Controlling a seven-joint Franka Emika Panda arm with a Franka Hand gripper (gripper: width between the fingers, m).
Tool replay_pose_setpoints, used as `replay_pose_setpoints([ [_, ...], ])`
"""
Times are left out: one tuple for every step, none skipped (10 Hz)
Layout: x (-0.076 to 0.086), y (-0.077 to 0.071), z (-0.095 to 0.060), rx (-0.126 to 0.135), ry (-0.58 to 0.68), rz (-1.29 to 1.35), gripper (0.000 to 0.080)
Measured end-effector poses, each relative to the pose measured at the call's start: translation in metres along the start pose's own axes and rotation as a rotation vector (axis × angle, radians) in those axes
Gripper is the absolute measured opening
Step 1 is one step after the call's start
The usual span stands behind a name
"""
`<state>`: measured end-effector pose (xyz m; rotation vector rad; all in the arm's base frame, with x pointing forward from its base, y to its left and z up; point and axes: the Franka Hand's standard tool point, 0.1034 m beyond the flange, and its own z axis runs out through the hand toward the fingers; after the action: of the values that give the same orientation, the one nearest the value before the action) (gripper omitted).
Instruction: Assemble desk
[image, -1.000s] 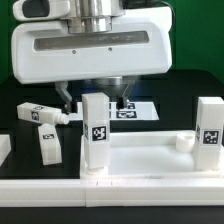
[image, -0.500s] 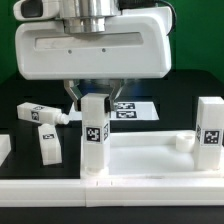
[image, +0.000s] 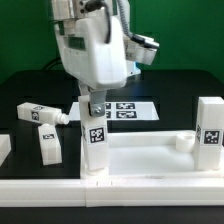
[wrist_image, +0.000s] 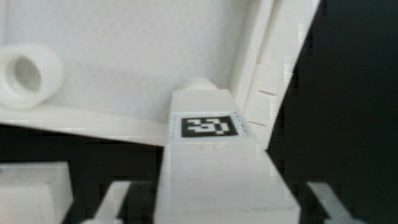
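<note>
The white desk tabletop (image: 150, 160) lies rim up at the front. One tagged leg (image: 96, 140) stands upright in its corner at the exterior view's left. My gripper (image: 92, 104) is shut on the top of this leg, the hand turned sideways above it. In the wrist view the leg (wrist_image: 222, 150) fills the space between my fingers (wrist_image: 111, 200), with the gripper (wrist_image: 222, 208) centred on it. A round socket (wrist_image: 25, 78) shows in the tabletop (wrist_image: 125, 60). A second leg (image: 209, 125) stands at the right corner. Two loose legs (image: 38, 115) (image: 50, 147) lie to the left.
The marker board (image: 128, 110) lies flat behind the held leg. A long white rail (image: 110, 192) runs along the front edge. A small white block (image: 4, 150) sits at the far left. A short white stub (image: 182, 143) rises near the right leg.
The fingers closed in from wide apart onto the leg, then the hand turned about a quarter turn around the leg's axis. The leg stays upright in its corner.
</note>
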<state>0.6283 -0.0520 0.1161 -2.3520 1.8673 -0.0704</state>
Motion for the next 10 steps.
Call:
replay_pose_setpoints([
  [0.0,0.0,0.0,-0.001,0.001,-0.012,0.0287],
  [-0.001,0.0,0.0,-0.006,0.003,-0.1,0.0287],
  [-0.005,0.003,0.003,-0.033,0.003,-0.293,0.0387],
  [-0.005,0.003,0.002,-0.035,-0.003,-0.483,0.0524],
  [-0.007,0.004,0.001,-0.046,-0.026,-0.672,0.0616],
  [-0.011,0.004,0.001,-0.057,-0.052,-0.802,0.0616],
  [-0.009,0.004,0.001,-0.052,-0.046,-0.821,0.0643],
  [-0.009,0.004,0.001,-0.052,-0.047,-0.879,0.0643],
  [-0.008,0.003,0.0,-0.053,-0.043,-1.012,0.0648],
  [-0.001,-0.004,-0.003,-0.056,0.007,-1.308,0.0649],
])
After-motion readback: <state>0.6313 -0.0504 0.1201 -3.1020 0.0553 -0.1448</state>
